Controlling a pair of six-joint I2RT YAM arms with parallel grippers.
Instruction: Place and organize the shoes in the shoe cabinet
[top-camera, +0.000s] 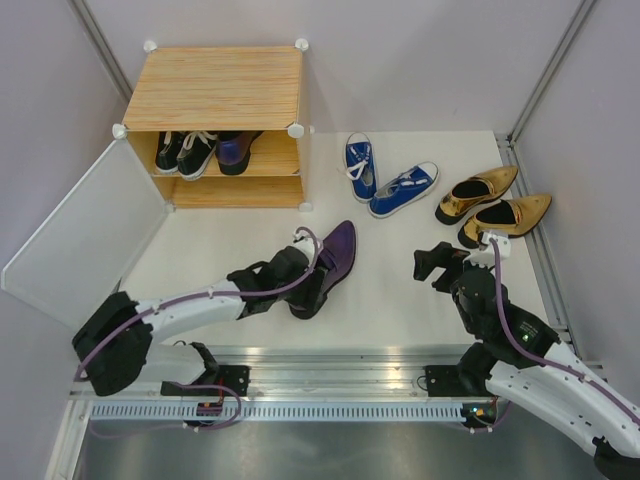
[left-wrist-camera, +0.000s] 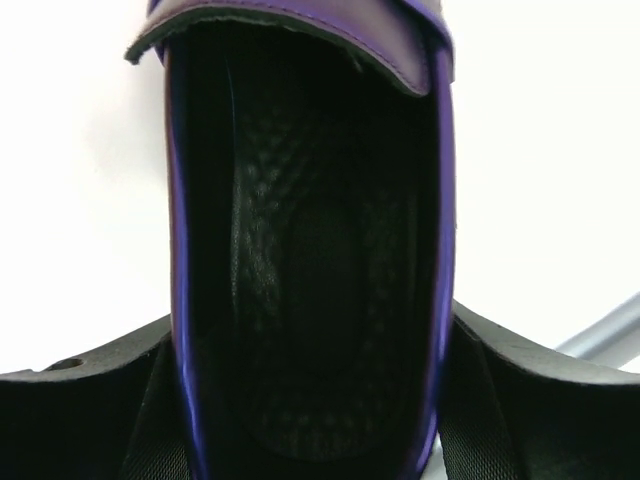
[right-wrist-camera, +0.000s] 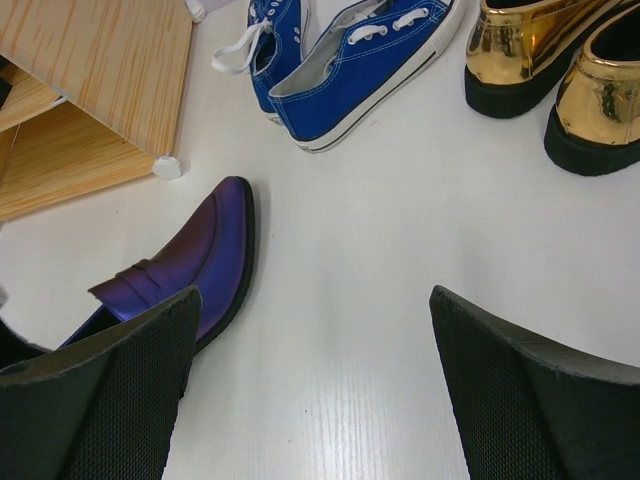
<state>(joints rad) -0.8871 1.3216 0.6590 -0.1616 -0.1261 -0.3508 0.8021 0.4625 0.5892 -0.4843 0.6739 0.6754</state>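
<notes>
My left gripper (top-camera: 305, 283) is shut on a purple pointed heel (top-camera: 330, 262) at its heel end, on the table's middle; the shoe's dark opening (left-wrist-camera: 310, 250) fills the left wrist view. The wood-grain shoe cabinet (top-camera: 220, 90) stands at the back left with its white door (top-camera: 85, 235) swung open. On its upper shelf sit two black sneakers (top-camera: 185, 152) and the other purple heel (top-camera: 238, 150). Two blue sneakers (top-camera: 390, 180) and two gold heels (top-camera: 495, 205) lie on the table to the right. My right gripper (top-camera: 437, 262) is open and empty, over bare table (right-wrist-camera: 330, 330).
Pale walls enclose the table on the left, back and right. A metal rail (top-camera: 330, 365) runs along the near edge by the arm bases. The open door takes up the left side.
</notes>
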